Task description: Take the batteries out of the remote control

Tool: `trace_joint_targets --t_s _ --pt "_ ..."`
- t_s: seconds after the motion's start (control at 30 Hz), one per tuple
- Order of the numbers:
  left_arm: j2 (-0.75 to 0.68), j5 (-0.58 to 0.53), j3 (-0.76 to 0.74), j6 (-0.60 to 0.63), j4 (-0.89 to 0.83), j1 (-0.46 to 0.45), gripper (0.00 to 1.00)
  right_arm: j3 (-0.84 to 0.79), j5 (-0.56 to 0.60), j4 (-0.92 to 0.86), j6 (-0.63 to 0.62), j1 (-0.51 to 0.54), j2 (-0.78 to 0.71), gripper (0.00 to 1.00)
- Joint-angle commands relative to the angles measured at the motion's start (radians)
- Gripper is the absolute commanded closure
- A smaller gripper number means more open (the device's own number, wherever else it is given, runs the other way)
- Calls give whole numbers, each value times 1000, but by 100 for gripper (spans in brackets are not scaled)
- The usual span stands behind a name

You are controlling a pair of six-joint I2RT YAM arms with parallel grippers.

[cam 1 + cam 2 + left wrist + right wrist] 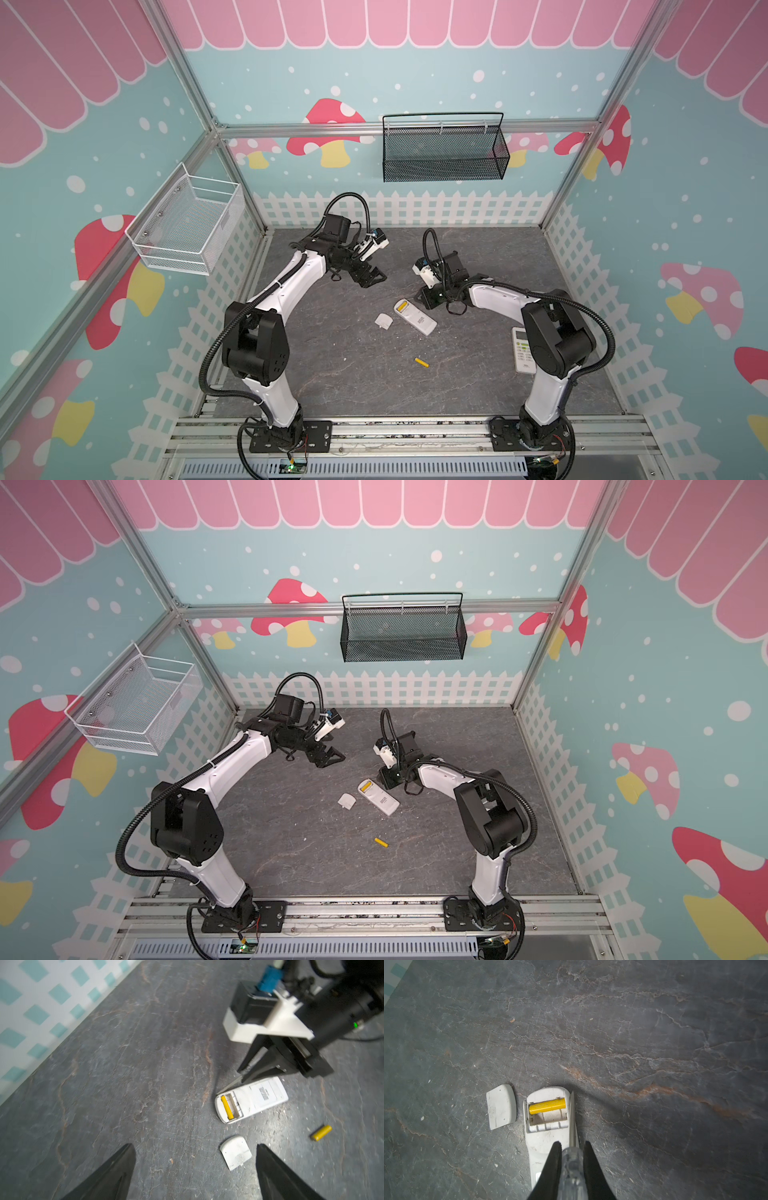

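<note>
The white remote control (417, 321) (548, 1138) lies face down mid-table with its compartment uncovered. One yellow battery (547, 1106) (227, 1106) sits in it; the slot beside it is bare. Another yellow battery (421, 362) (321, 1132) lies loose nearer the front. My right gripper (572, 1142) (419, 300) is shut on a clear-handled screwdriver (572, 1165), whose shaft (572, 1118) runs along the remote's edge beside the compartment. My left gripper (195, 1146) (374, 280) hangs open and holds nothing, farther back and left of the remote.
The white battery cover (383, 321) (501, 1106) lies just left of the remote. A second remote (523, 349), buttons up, is partly hidden by the right arm. A white wire basket (187, 226) hangs on the left wall, a black mesh basket (444, 149) on the back wall.
</note>
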Motion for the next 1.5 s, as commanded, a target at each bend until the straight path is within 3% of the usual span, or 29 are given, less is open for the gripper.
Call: trace_joint_targets --t_s 0.0,0.2,0.43,0.67,0.93,1.13,1.47 --pt "69 156 9 336 -84 -30 11 13 -9 -34 -118 -4 -73 100" --pt "209 151 128 561 -168 -74 10 -93 2 -12 -260 -11 -247 100" --pt "383 84 325 824 -373 -112 8 -377 -101 191 -432 -9 -502 100" --pt "515 -26 485 1008 -535 -136 7 -464 -145 169 -568 -10 -556 100" --pt "596 -122 558 1063 -582 -206 9 -549 -162 231 -656 -11 -594 100" --pt "625 -138 590 1069 -580 -221 16 -591 -151 279 -712 -10 -591 100" --pt "682 -192 635 1098 -579 -232 19 -640 -133 496 -780 -9 -527 100"
